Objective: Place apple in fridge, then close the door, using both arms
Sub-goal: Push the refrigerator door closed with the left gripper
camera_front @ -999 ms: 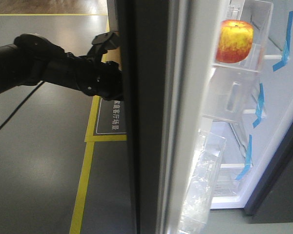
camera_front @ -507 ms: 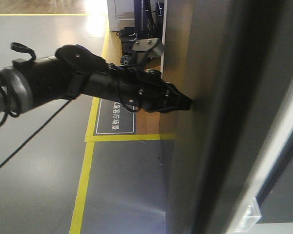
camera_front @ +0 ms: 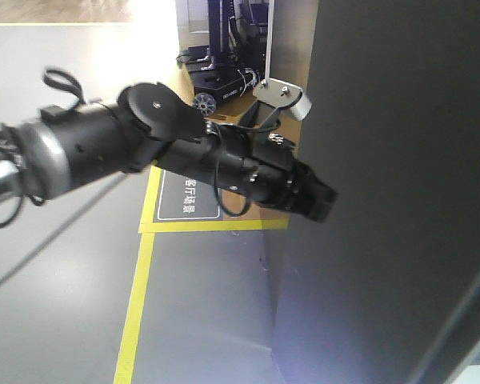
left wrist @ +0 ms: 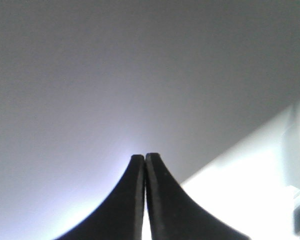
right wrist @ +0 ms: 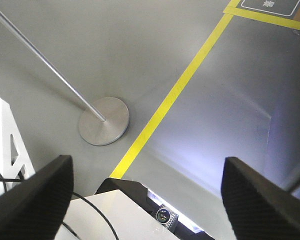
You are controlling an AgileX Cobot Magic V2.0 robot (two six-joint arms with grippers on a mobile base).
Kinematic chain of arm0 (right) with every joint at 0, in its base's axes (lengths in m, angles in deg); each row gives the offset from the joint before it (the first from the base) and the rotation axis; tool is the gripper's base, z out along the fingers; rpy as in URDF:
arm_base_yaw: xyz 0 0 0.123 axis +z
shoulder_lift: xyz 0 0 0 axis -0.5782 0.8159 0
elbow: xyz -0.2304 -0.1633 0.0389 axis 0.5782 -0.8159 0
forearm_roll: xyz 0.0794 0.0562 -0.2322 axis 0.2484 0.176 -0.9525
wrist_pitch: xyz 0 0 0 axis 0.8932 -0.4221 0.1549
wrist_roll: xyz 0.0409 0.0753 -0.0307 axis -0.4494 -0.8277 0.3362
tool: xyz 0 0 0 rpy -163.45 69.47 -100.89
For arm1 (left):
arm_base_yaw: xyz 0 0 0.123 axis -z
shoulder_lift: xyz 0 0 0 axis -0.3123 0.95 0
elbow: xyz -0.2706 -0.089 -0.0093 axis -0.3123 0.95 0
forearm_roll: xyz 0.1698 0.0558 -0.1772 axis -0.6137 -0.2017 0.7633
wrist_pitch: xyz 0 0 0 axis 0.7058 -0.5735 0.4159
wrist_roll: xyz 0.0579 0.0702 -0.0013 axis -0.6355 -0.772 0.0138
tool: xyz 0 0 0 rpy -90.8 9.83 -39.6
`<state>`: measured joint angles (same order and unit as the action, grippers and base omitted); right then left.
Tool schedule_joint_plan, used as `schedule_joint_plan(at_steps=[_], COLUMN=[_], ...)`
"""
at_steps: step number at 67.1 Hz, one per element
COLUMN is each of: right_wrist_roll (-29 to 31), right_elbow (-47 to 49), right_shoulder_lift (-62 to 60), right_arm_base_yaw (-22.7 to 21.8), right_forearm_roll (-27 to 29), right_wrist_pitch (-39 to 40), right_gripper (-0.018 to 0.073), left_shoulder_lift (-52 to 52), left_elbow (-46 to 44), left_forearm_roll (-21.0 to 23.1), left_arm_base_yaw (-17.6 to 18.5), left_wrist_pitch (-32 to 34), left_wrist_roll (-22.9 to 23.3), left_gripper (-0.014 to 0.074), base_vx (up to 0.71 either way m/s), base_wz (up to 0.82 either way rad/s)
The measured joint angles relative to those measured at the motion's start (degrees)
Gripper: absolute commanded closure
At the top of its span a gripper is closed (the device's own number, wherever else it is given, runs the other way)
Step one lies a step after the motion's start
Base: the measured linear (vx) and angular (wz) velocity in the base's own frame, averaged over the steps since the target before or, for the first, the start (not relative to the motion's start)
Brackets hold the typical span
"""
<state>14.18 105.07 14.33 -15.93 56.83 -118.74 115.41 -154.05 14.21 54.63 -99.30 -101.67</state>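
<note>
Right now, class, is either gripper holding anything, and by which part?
Nothing. The left gripper is shut empty against the door; the right gripper is open and empty.

Grey floor (right wrist: 90,45) with yellow line (right wrist: 175,92) — round metal stand base (right wrist: 104,120) just beside it.

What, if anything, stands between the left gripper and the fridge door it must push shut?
Nothing visible. The left gripper, jaws shut, points straight at the door's dark grey outer face, with only bare panel ahead in the wrist view. Actual contact cannot be confirmed.
</note>
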Motion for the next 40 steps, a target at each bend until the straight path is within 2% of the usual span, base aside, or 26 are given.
schedule_joint_plan(at_steps=[5, 11, 14, 21, 32, 40], right_wrist_roll=[0.0, 0.0, 0.0, 0.0, 0.0, 0.3], right_elbow=[0.0, 0.0, 0.0, 0.0, 0.0, 0.0], right_shoulder_lift=[0.0, 0.0, 0.0, 0.0, 0.0, 0.0], right_arm_base_yaw=[0.0, 0.0, 0.0, 0.0, 0.0, 0.0], right_forearm_roll=[0.0, 0.0, 0.0, 0.0, 0.0, 0.0], right_wrist_pitch=[0.0, 0.0, 0.0, 0.0, 0.0, 0.0], right_gripper=[-0.0017, -0.0017, -0.0017, -0.0017, -0.0017, -0.0017], left_shoulder_lift=[-2.3, -5.9, -8.0, -12.1, -19.2, -24.6], left_elbow=[0.0, 0.0, 0.0, 0.6, 8.0, 15.2], left_forearm_roll=[-8.4, -19.9, -26.4, -38.7, -51.8, -56.8], left_arm_base_yaw=[0.0, 0.0, 0.0, 0.0, 0.0, 0.0], left_wrist_pitch=[0.5, 0.3, -0.3, -1.9, -1.5, -0.2], left_wrist_roll=[5.9, 15.0, 19.1, 28.1, 37.4, 41.9], left_gripper=[0.0603, 0.0603, 0.0603, 0.0603, 0.0603, 0.0603], base_vx=[0.00, 0.00, 0.00, 0.00, 0.00, 0.00], base_wz=[0.00, 0.00, 0.00, 0.00, 0.00, 0.00])
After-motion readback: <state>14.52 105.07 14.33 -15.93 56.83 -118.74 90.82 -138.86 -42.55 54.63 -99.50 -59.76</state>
